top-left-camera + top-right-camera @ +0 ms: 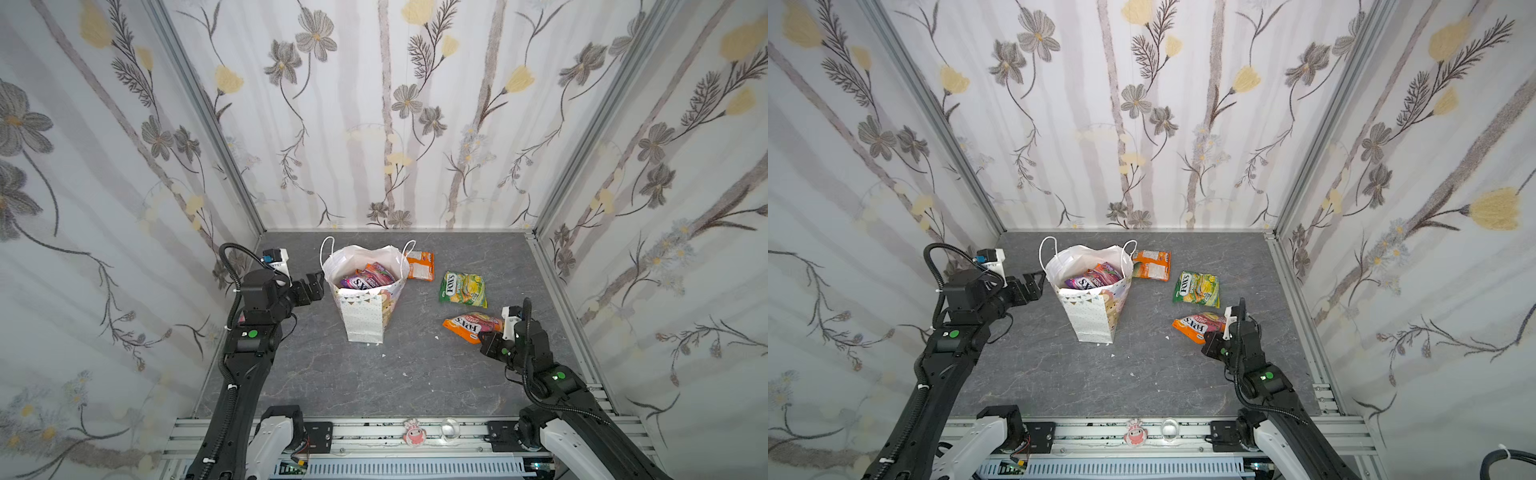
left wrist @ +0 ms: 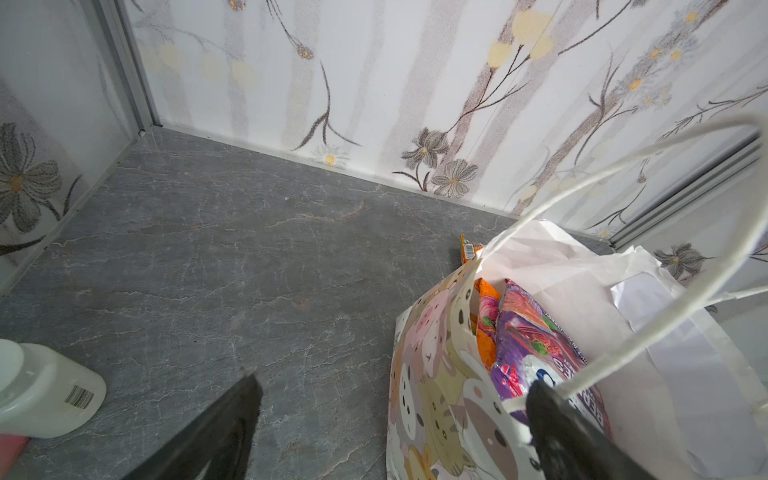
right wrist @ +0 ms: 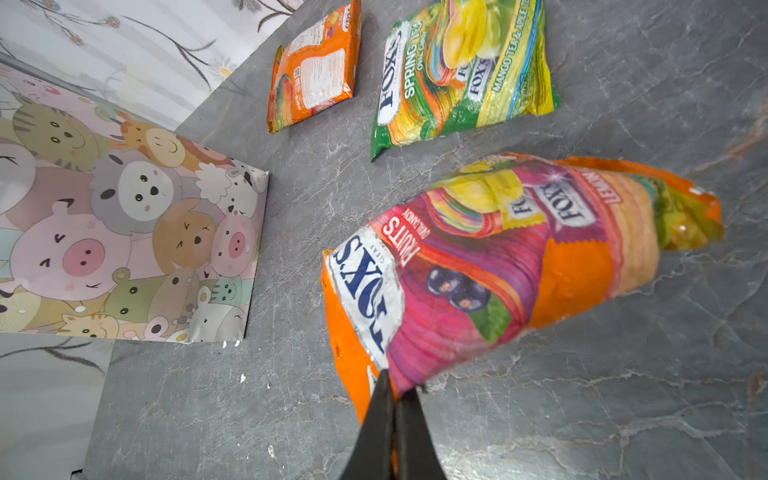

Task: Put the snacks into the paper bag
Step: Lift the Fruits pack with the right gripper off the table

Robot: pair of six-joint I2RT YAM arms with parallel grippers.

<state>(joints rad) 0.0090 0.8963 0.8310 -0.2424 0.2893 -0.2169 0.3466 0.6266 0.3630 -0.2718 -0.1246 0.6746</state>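
The orange packet [image 3: 498,257], marked "FOX'S", is on the right side of the bench [image 1: 415,374]. It is pinched at one thin edge by the right end effector [image 3: 392,382], whose jaws are closed tight on the film. I cannot tell whether its far end is clear of the bench. That grip looks like the weak point: the film is glossy and the bite small, so a quick swing could let the packet slide out or twist. The paper bag [image 1: 365,316] stands well apart to the left. A purple packet [image 1: 368,280] and others reach close to its rim, so a new one may perch on top and tumble out. The bag is light paper, and a knock on its rim could tip it. The left end effector [image 2: 395,382] is spread wide at the bag's mouth and holds nothing, so it does not steady the bag. A cord handle [image 2: 665,328] right by one finger could snag. A green packet [image 1: 463,289] and a face-down orange packet [image 1: 419,266] lie on the bench.
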